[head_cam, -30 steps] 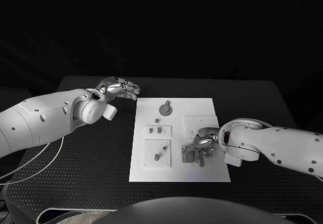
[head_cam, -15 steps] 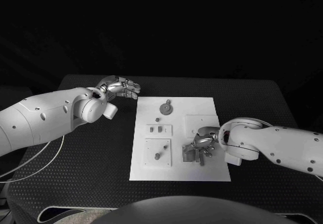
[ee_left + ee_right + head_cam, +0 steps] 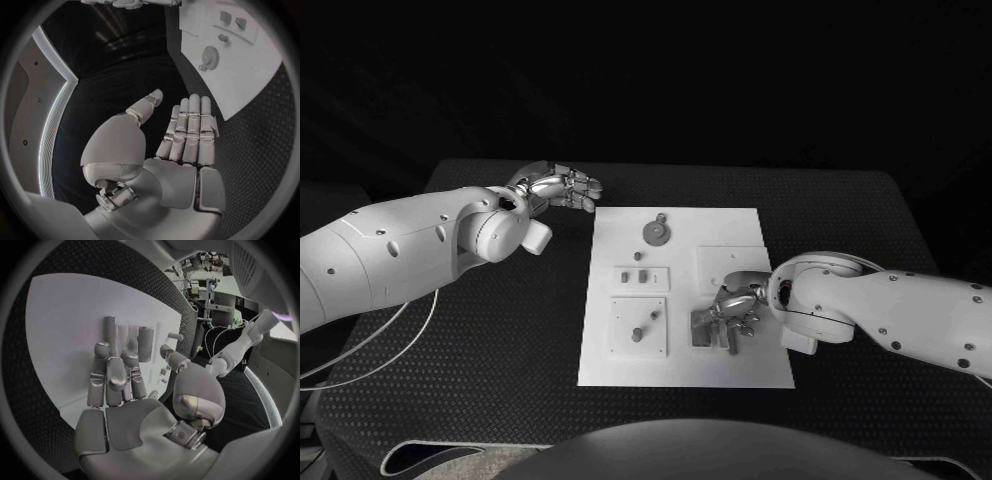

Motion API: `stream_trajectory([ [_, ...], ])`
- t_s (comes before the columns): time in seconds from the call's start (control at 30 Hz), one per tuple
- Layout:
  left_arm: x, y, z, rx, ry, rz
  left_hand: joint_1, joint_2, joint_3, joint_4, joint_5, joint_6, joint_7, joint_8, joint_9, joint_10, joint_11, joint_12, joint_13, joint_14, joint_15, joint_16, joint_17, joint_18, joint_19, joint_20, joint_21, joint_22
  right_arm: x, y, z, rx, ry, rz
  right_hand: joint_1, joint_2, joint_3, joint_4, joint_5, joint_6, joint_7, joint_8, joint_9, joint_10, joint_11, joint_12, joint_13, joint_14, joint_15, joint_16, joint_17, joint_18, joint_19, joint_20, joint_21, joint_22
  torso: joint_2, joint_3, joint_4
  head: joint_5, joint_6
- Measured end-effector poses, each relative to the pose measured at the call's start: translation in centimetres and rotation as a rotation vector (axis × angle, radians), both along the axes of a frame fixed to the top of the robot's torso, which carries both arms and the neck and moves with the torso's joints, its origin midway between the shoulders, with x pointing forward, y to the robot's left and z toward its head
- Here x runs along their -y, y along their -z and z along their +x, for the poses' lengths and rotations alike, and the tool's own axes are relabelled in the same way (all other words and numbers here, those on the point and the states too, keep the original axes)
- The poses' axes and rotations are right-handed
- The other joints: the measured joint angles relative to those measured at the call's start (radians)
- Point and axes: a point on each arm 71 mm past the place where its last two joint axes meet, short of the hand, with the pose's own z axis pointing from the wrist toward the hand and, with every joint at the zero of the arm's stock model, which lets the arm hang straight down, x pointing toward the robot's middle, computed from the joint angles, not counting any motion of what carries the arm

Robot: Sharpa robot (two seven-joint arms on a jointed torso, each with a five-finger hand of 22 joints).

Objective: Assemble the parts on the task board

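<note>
A white task board point(image 3: 733, 370) lies in the middle of the black table point(image 3: 473, 340), its long sides running away from the robot. Several small grey parts are seen on it in the head view: a round gear-like part point(image 3: 655, 233) near the far edge, two small pegs point(image 3: 636, 279) on a raised oblong plate left of centre, a lever-like part point(image 3: 642, 329) on another plate nearer the robot, and a cluster of cylinders lying flat on the right half of the board.

The right hand point(image 3: 734, 305) is held over that right half, directly above the cylinders. In the right wrist view the hand point(image 3: 122, 390) is seen with its fingers point(image 3: 111, 371) curled side by side over the cylinders point(image 3: 128, 340), the thumb set apart to one side. Nothing is seen held between thumb and fingers (whether the fingertips touch a cylinder cannot be told, since they overlap the parts in both views).

The left hand point(image 3: 561, 187) is kept off the board, above the bare table just beyond the board's far left corner. In the left wrist view the hand point(image 3: 169, 145) is shown with its fingers point(image 3: 190, 125) straight and pressed together, the thumb angled away, and nothing in its grasp. The task board point(image 3: 250, 65) is seen beyond the fingertips, well apart from them, with the gear-like part point(image 3: 209, 54) and the two pegs point(image 3: 231, 20) on it.
</note>
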Motion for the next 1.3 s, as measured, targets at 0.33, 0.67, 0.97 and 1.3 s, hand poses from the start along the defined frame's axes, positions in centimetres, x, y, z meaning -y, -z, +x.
stream_trajectory([
  [0.33, 0.0, 0.0, 0.0, -0.001, 0.001, 0.000, 0.000, 0.000, 0.000, 0.000, 0.000, -0.004, 0.004, 0.000, -0.001, 0.000, 0.000, 0.000, 0.000, 0.000, 0.000, 0.000, 0.001, 0.000, 0.000, 0.000, 0.000, -0.001, 0.0, 0.0, 0.0, 0.001, -0.001, 0.000, 0.006, -0.014, -0.004, 0.010, 0.000, 0.000, 0.000, 0.000, 0.000, 0.000, 0.000, 0.000, 0.000, -0.007, 0.000, 0.000, -0.007, 0.000, -0.004, -0.004, 0.000, 0.000, 0.000, 0.0002, -0.0004, 0.001, -0.002],
  [0.67, 0.0, 0.0, 0.0, -0.002, 0.001, 0.000, 0.000, 0.000, 0.000, 0.000, 0.000, -0.004, 0.004, 0.000, -0.001, 0.000, 0.000, 0.000, -0.001, 0.000, 0.000, 0.000, 0.002, 0.000, 0.000, 0.000, 0.000, -0.001, 0.5, -0.1, -0.4, 0.032, -0.006, 0.021, 0.050, 0.013, -0.018, -0.005, 0.000, -0.007, 0.007, -0.028, 0.005, -0.002, 0.002, 0.000, 0.001, -0.009, -0.005, 0.006, 0.006, 0.000, -0.004, -0.003, 0.000, 0.000, 0.000, 0.0008, -0.0004, 0.000, -0.001],
  [0.97, -0.1, 0.0, 0.0, -0.003, 0.001, 0.001, 0.000, 0.000, 0.000, 0.000, 0.000, -0.004, 0.004, 0.000, -0.001, 0.000, 0.000, 0.000, -0.001, 0.000, 0.000, -0.004, 0.003, 0.000, 0.000, 0.000, 0.000, -0.001, 3.2, -3.1, 0.6, 0.153, 0.028, 0.035, 0.116, 0.059, -0.051, -0.094, 0.000, 0.015, -0.004, -0.001, 0.024, 0.013, -0.013, 0.013, 0.003, 0.013, -0.012, 0.013, 0.015, 0.002, -0.004, -0.004, 0.000, 0.000, 0.000, 0.0012, -0.0009, -0.007, 0.006],
  [1.3, 0.0, 0.0, 0.0, -0.003, 0.002, 0.000, 0.000, 0.000, 0.000, 0.000, 0.000, -0.004, 0.004, 0.000, -0.001, 0.000, 0.000, 0.000, -0.001, 0.000, 0.000, -0.004, 0.004, 0.000, 0.000, 0.000, 0.000, -0.001, 4.7, -3.0, 0.6, 0.162, 0.035, -0.013, 0.137, 0.079, -0.066, -0.133, 0.000, 0.039, -0.017, 0.019, 0.046, 0.027, -0.020, 0.020, 0.005, 0.028, -0.022, 0.023, 0.027, 0.008, 0.000, -0.008, 0.000, 0.000, 0.000, 0.0008, -0.0015, -0.014, 0.008],
])
